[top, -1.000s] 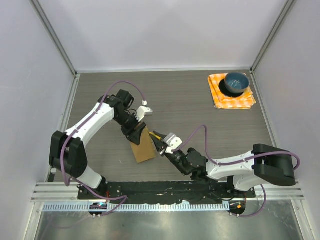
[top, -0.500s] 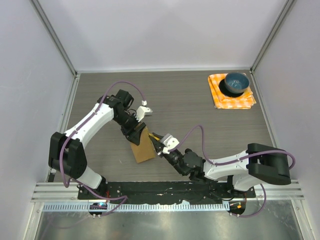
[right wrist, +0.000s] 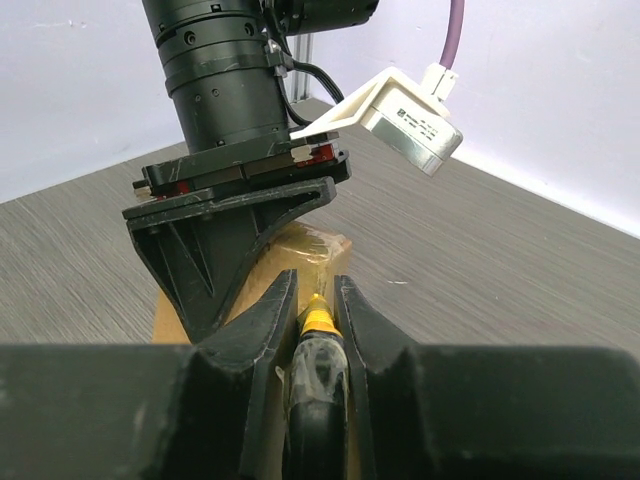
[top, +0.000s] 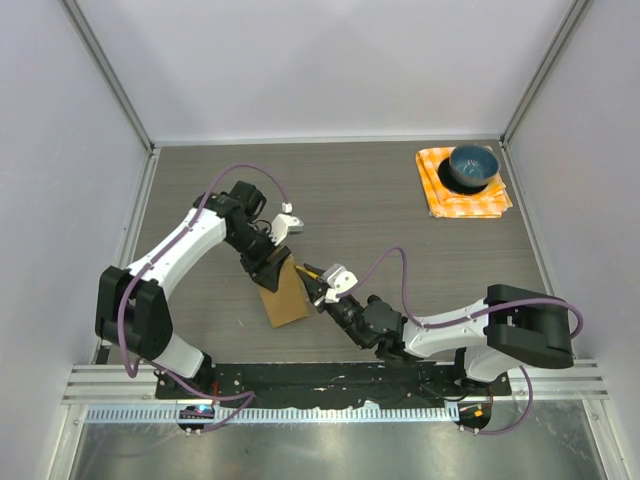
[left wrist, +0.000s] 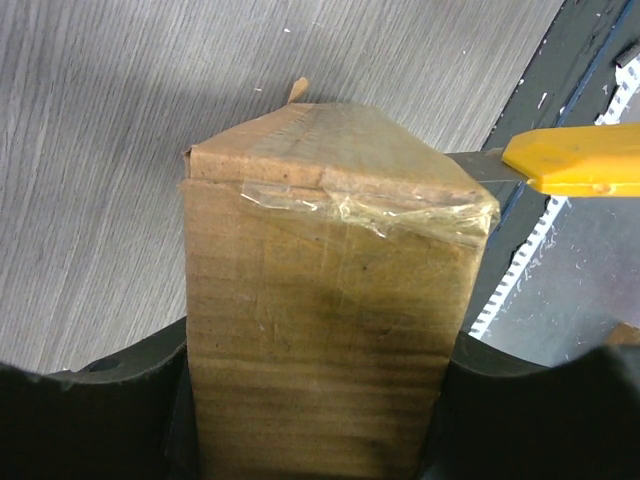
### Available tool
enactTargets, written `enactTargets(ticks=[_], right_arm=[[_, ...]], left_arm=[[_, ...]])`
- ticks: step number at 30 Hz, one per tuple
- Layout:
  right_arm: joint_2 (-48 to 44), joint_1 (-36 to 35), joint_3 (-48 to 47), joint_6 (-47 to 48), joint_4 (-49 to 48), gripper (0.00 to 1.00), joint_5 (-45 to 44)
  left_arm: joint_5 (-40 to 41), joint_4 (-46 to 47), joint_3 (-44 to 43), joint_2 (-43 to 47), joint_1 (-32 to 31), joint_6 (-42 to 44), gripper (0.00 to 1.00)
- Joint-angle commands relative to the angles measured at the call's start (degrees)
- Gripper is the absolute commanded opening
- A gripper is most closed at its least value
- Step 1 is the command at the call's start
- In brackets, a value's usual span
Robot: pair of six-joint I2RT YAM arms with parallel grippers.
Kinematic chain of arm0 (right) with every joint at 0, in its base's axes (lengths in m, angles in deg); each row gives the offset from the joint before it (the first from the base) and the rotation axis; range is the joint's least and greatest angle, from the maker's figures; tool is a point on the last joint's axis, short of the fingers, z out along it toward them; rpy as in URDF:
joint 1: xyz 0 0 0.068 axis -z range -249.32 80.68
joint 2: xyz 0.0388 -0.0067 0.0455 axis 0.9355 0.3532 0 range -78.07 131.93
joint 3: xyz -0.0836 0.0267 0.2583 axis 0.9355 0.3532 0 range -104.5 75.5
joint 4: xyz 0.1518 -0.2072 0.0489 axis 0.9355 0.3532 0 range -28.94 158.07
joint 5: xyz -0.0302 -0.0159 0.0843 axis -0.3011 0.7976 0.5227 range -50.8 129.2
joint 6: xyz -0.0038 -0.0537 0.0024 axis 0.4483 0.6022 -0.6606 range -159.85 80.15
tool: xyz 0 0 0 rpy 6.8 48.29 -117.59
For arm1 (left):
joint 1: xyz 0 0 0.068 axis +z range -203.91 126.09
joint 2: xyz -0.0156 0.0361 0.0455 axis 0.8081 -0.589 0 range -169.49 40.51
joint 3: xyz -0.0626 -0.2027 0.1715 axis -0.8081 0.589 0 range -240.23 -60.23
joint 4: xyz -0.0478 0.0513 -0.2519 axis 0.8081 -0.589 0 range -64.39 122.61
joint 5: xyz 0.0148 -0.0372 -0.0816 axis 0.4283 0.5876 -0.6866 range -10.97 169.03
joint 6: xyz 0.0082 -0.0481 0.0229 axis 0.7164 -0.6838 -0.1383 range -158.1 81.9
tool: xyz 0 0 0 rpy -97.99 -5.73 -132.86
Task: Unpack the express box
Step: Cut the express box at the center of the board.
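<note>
On table (top: 400, 230), near the arms: express box (top: 285, 300) gripped, yellow cutter (left wrist: 575, 160) at its taped end.
Top: left gripper (top: 274, 270) clamped on the box's far end. Left wrist: cutter blade meets the taped corner. Right wrist: right gripper (right wrist: 317, 292) pinched tight on the cutter.

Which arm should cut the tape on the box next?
Right arm: its jaws hold the yellow knife, blade at the taped end of the express box. The left arm is occupied, its jaws clamping the box.
</note>
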Motion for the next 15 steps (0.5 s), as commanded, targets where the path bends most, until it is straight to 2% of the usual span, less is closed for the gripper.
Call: enactTargets(ticks=[1,7,15], right_arm=[[1.1,0.6,-2.2,-2.6,-3.5,0.01,0.1],[2.6,0.6,-3.0,-5.2,-0.6,0.01,0.4],[2.0,-1.3,-2.4,-9.4,7.7,0.01,-3.8]], left_arm=[[-2.5,-0.4,-0.1,3.0,0.0,-0.8,0.29],[-2.7,1.4,0.4,3.9,-0.1,-3.4,0.26],[0.1,10.1,4.2,7.5,-0.1,-11.0,0.23]])
